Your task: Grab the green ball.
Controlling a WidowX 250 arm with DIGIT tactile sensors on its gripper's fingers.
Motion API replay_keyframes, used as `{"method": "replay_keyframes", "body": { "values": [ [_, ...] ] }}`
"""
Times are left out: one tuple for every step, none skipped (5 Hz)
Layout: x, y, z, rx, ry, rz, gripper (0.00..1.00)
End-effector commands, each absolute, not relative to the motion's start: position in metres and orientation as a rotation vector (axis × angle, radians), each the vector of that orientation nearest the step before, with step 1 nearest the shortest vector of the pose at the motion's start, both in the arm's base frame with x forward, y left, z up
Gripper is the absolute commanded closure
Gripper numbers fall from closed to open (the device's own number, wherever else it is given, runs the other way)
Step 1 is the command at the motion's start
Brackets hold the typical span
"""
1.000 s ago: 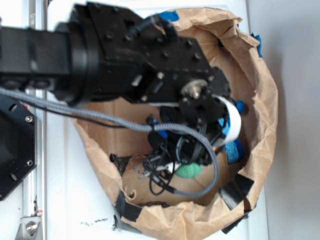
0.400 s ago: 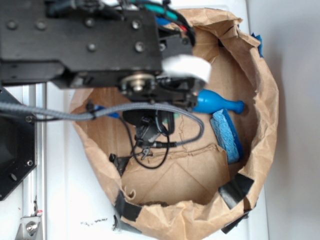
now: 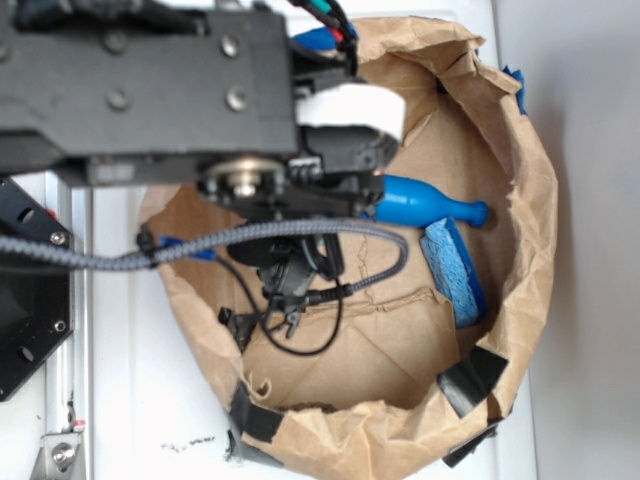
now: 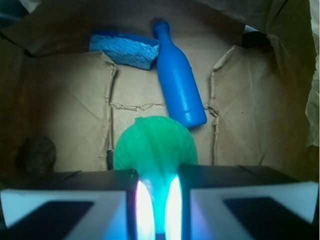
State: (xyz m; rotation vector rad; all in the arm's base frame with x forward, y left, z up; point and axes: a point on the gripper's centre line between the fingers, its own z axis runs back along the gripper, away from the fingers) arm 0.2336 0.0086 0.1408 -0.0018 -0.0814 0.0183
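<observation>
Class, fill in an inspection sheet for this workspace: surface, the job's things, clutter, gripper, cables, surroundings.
Surface: brown paper bag with a creased cardboard floor.
Job's things: green ball pinched between the fingers, above the floor.
Clutter: blue bottle lying on its side; blue sponge at its neck; dark lump in a corner.
Gripper: gripper shut on the ball.
Cables: grey braided cable and black wires hanging into the bag.
Surroundings: white table; black tape on the bag rim.

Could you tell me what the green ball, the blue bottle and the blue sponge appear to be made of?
The green ball, pinched in the gripper, looks soft, perhaps foam or rubber: it bulges and glows where light passes through. The blue bottle seems smooth moulded plastic with a faint sheen. The blue sponge looks porous and rough.
</observation>
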Motion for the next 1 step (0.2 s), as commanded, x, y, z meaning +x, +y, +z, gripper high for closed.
{"method": "replay_keyframes", "body": {
  "values": [
    [0.2487, -0.0108, 0.1698, -0.031, -0.146, 0.061, 1.0]
  ]
}}
